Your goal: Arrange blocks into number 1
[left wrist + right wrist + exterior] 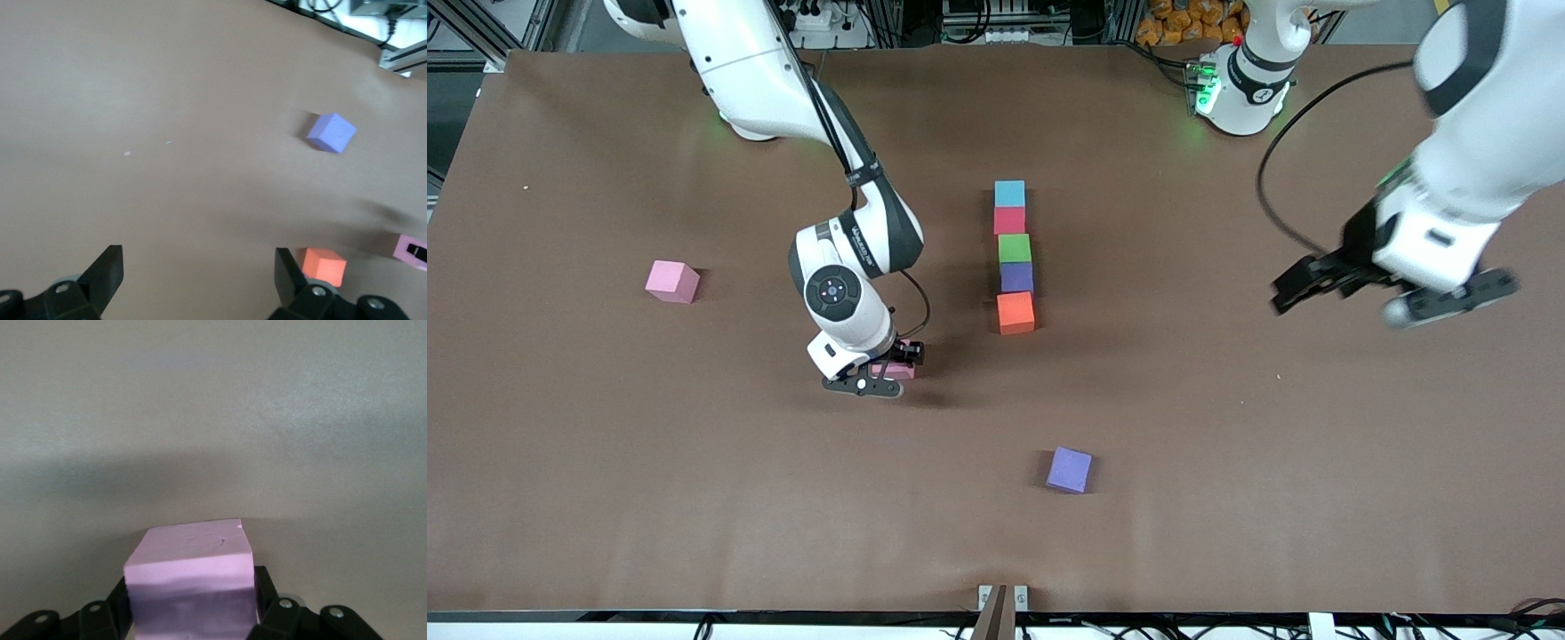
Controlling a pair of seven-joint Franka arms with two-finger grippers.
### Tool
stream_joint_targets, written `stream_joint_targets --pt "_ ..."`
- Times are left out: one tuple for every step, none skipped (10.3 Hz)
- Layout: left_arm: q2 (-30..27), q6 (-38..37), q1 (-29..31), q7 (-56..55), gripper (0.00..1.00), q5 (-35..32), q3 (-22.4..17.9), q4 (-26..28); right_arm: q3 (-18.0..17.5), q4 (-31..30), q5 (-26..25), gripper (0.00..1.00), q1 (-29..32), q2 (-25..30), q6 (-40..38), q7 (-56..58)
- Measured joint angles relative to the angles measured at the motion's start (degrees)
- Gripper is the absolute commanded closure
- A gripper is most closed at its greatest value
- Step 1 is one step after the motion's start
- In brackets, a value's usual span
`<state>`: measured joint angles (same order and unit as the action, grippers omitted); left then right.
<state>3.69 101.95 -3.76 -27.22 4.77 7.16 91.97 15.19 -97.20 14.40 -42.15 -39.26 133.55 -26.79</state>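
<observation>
Brown table (pixel 605 462): right gripper (pixel 885 369) opens around a pink foam cube (pixel 191 583) beside the five-cube column (pixel 1014 258); the waiting left gripper (pixel 1392 289) hangs open over bare tabletop.

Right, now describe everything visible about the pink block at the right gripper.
The pink block is a small matte cube, foam by the look of it, plain pink with a tiny nick on its top face. It sits between the fingers of the right gripper, low at the brown table; whether it rests on the surface or is just lifted cannot be told. It lies nearer the front camera than the column of blocks, toward the right arm's end. The gripper hides most of it from the front view.
</observation>
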Motion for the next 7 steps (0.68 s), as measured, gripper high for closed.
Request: stream_joint_targets --pt "-1.69 -2.78 2.41 3.04 0.00 -0.01 -0.06 0.07 0.10 0.12 0.00 0.00 0.04 0.01 0.24 -0.04" --pt "-3.11 -5.20 4.48 6.14 0.00 -0.01 -0.16 0.15 0.34 0.71 0.03 0.00 0.30 0.42 0.52 -0.10" --pt "-4.29 -7.13 6.00 8.19 0.00 -0.01 -0.29 0.26 0.64 1.47 0.03 0.00 1.15 2.06 0.01 -0.10" --pt "-5.25 -8.73 6.96 9.03 0.00 -0.01 -0.33 0.40 0.82 2.03 0.03 0.00 2.57 4.96 -2.33 -0.09" --pt "-6.19 -10.34 7.62 9.16 0.00 -0.01 -0.34 0.45 0.93 2.31 0.03 0.00 4.44 8.74 -5.70 0.09" --pt "-7.22 -11.88 8.13 9.28 0.00 -0.01 -0.34 0.56 0.97 2.35 0.00 0.00 6.34 12.63 -8.96 0.52" --pt "-8.44 -12.58 8.35 9.50 0.00 -0.01 -0.33 0.91 1.02 2.33 -0.03 0.00 8.32 16.42 -11.96 0.89"
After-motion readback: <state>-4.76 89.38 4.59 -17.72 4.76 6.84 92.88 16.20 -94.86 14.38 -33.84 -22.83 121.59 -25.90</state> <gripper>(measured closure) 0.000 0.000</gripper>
